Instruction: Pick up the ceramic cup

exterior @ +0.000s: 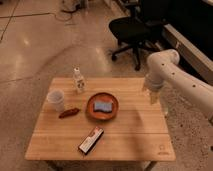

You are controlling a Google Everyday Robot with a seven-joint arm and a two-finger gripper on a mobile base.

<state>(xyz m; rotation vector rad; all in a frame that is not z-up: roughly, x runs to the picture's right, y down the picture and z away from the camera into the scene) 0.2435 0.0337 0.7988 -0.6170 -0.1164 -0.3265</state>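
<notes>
Ceramic cup (56, 100) stands upright on the wooden table (135, 135), left of the brown plate (89, 107) and apart from it, with a flat packet (91, 140) nearer than the plate, a white bottle (79, 80) beyond the plate's left side, and the gripper (153, 96) hanging well right of the plate, pointing down, whether parted or closed I cannot tell.

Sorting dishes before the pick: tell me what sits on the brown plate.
A blue sponge lies on the brown plate; the plate's centre beneath it is hidden. The tool hangs over the table at its right side.
</notes>
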